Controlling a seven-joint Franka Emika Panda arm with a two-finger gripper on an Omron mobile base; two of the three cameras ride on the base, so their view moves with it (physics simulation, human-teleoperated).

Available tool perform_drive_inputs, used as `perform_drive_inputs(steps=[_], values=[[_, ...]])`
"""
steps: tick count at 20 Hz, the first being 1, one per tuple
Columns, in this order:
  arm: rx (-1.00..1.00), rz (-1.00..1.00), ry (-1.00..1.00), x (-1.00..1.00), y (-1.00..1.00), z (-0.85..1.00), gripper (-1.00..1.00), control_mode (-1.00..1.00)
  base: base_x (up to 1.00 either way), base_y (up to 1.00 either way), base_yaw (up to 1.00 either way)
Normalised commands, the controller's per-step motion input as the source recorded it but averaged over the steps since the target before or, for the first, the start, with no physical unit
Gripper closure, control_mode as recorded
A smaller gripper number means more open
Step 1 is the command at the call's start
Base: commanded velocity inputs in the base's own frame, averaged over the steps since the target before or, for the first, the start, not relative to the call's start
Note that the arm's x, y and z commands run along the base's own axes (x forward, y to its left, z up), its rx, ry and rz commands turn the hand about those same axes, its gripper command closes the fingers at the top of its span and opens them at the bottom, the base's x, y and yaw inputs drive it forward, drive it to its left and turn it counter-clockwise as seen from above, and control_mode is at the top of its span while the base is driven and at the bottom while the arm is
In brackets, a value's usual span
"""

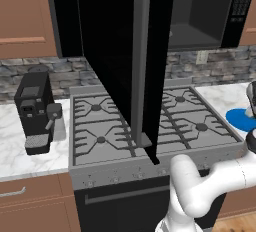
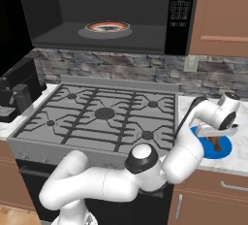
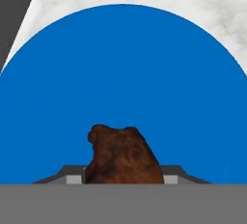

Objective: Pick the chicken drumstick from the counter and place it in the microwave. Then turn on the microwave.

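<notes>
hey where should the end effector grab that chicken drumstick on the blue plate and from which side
Take the chicken drumstick across its thick meaty body, coming straight down from above. It lies flat on the blue plate on the counter, so its two sides are free while the underside is not. The end effector already sits shut on it, one finger on each side.

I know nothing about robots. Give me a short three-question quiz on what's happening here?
1. True or false: the microwave door stands open.
2. What does the chicken drumstick lie on? A) stove B) blue plate C) bare counter
3. Fill in: the claw is shut on the ____.

Key: 1 true; 2 B; 3 chicken drumstick.
</notes>
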Motion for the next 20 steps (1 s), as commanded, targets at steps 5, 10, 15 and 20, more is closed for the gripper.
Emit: perform_drive_inputs(steps=[5, 10, 15, 20], values=[[0.11, 0.0, 0.0, -0.4, 0.15, 0.29, 1.0, -1.0, 0.0, 0.0, 0.0], [0.08, 0.0, 0.0, -0.41, 0.23, 0.23, 1.0, -1.0, 0.0, 0.0, 0.0], [0.01, 0.0, 0.0, -0.39, 0.31, 0.19, 1.0, -1.0, 0.0, 0.0, 0.0], [0.0, 0.0, 0.0, -0.36, 0.35, 0.14, 1.0, -1.0, 0.0, 0.0, 0.0]])
